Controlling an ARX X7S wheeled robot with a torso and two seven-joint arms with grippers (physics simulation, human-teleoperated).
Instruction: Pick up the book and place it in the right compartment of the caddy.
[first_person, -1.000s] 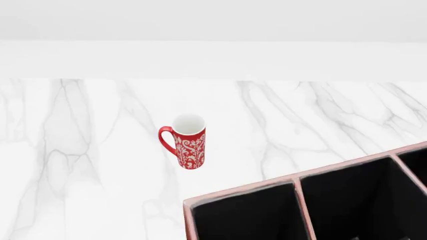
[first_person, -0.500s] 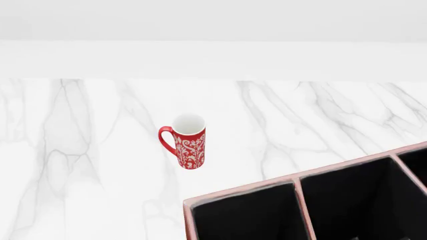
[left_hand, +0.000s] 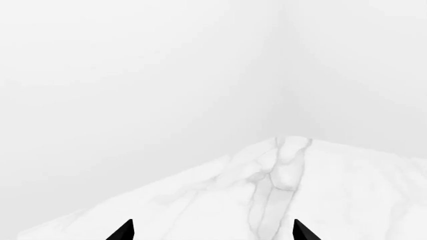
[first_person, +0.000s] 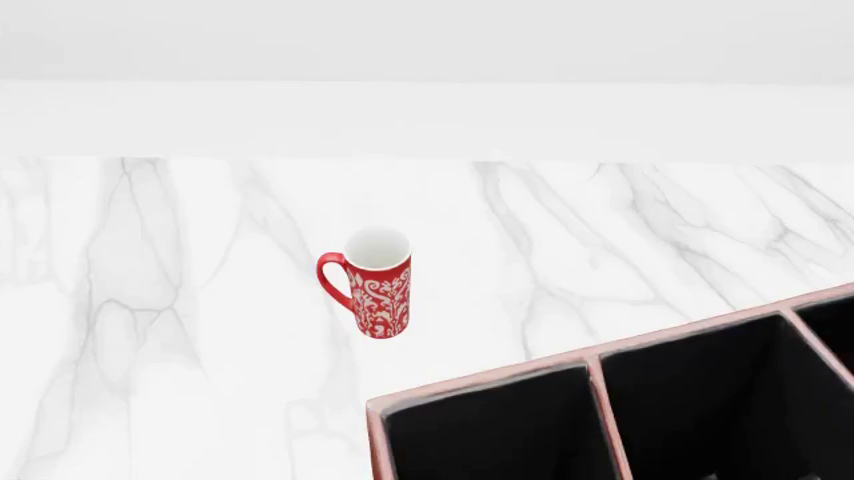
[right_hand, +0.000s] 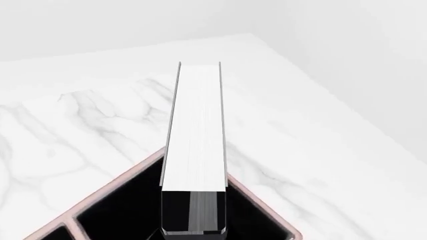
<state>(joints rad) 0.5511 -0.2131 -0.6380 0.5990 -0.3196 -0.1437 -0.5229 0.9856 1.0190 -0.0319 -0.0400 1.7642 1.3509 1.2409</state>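
Book (right_hand: 194, 127): thick hardback, matte black covers, white page edges showing along its length. Seen only from the right wrist, upright over a corner compartment of the caddy (right_hand: 127, 172), its lower end dark and apparently at the right gripper; the jaws themselves are out of sight, so whether they clamp it cannot be told. Judged stiff and fairly heavy for its size, covers smooth enough to slip; best held across both covers near one end, squeezing boards rather than pages. Not fragile.

Caddy (first_person: 594, 372): reddish-brown, pale trim, black interior with dividers; sits at the table's near right edge in the head view.

Mug (first_person: 378, 282): red with white pattern, upright, mid-table, well apart from the caddy.

Table (first_person: 174, 300): white marble with grey veining, hard and smooth.

Left gripper (left_hand: 212, 231): two dark tips spread wide, holding nothing, over bare table.

Room: plain white walls.
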